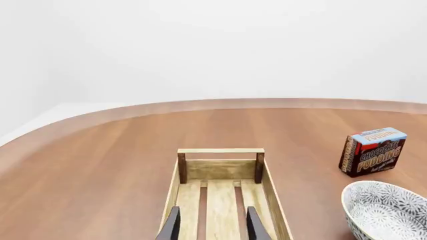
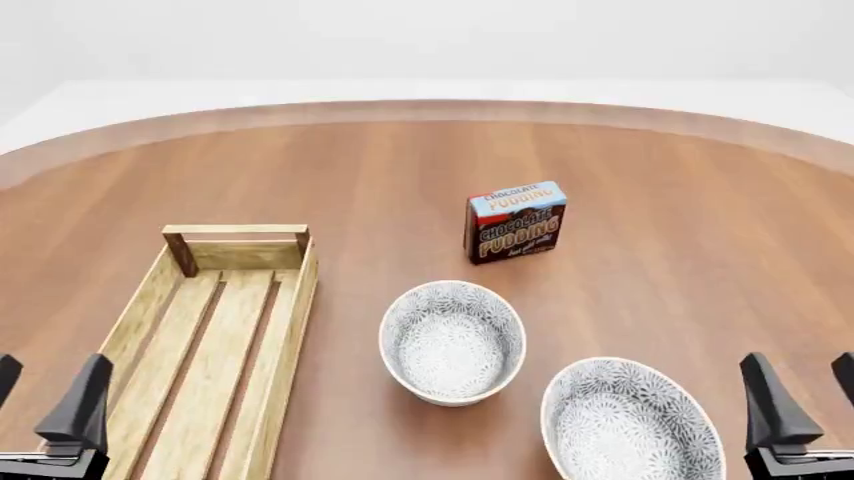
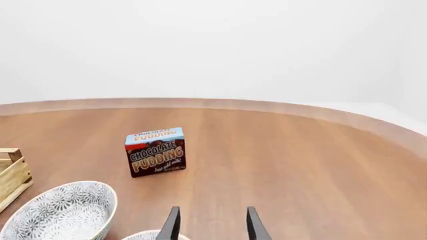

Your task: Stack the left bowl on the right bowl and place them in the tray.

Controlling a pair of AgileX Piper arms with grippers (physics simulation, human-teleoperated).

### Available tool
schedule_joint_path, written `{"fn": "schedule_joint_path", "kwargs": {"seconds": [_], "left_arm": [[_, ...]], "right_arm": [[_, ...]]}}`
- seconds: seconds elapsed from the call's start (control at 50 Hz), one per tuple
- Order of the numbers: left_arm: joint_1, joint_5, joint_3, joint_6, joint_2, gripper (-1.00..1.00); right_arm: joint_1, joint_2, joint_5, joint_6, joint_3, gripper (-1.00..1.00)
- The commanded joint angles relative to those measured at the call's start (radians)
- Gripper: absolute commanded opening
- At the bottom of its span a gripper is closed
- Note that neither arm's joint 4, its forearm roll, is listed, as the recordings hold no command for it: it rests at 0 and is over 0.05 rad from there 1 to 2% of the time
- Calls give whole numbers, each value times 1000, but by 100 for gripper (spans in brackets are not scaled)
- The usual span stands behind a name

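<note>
1. The left hand (image 2: 47, 405) and the right hand (image 2: 801, 395) hung at the near edge of the worktop (image 2: 667, 200), each with its fingers spread apart and holding nothing.
2. The right bowl (image 2: 633, 422) sat just inward of the right hand. The left bowl (image 2: 453, 341) stood a little farther out, between the two hands, close to the right bowl without touching it.
3. Both bowls stood upright, mouths up, and neither was stacked yet.
4. The tray (image 2: 291, 300) lay just ahead of the left hand. Its long axis ran away from that hand, and its raised end rail (image 2: 235, 232) was at the far end.
5. The pudding box (image 2: 515, 221) stood beyond the bowls.
6. Judged from this, the lift would go best by pinching the left bowl's rim, raising it level, centring it over the right bowl, then lowering it gently.
</note>
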Motion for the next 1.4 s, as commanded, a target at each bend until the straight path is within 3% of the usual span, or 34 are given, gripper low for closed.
{"fn": "schedule_joint_path", "kwargs": {"seconds": [0.02, 0.1, 0.26, 0.32, 0.4, 0.42, 0.46, 0.54, 0.6, 0.62, 0.68, 0.72, 0.78, 0.92, 1.2, 1.26, 1.4], "left_arm": [[0, 0, 0, 0, 0, 100], [0, 0, 0, 0, 0, 100], [0, 0, 0, 0, 0, 100], [0, 0, 0, 0, 0, 100], [0, 0, 0, 0, 0, 100], [0, 0, 0, 0, 0, 100], [0, 0, 0, 0, 0, 100], [0, 0, 0, 0, 0, 100], [0, 0, 0, 0, 0, 100], [0, 0, 0, 0, 0, 100], [0, 0, 0, 0, 0, 100], [0, 0, 0, 0, 0, 100], [0, 0, 0, 0, 0, 100], [0, 0, 0, 0, 0, 100], [0, 0, 0, 0, 0, 100], [0, 0, 0, 0, 0, 100], [0, 0, 0, 0, 0, 100]], "right_arm": [[-11, 35, -14, -4, -17, 100], [-27, 108, -64, -11, -12, 100], [-17, 80, 10, -3, -68, 100], [-3, 241, -22, -15, -138, 100], [6, 271, -28, -11, -153, 100], [43, 377, -26, -35, -220, 100], [42, 448, -11, -49, -276, 100], [86, 555, 21, -49, -369, 100], [86, 555, 21, -49, -370, 100], [121, 652, 42, -45, -439, 100], [158, 754, 93, -61, -529, 100], [178, 795, 129, -62, -579, 100], [197, 864, 173, -112, -649, 100], [236, 1019, 266, -122, -789, 100], [352, 1260, 425, -51, -1008, 100], [377, 1281, 436, -14, -1030, 100], [384, 1366, 467, -9, -1101, 100]]}}
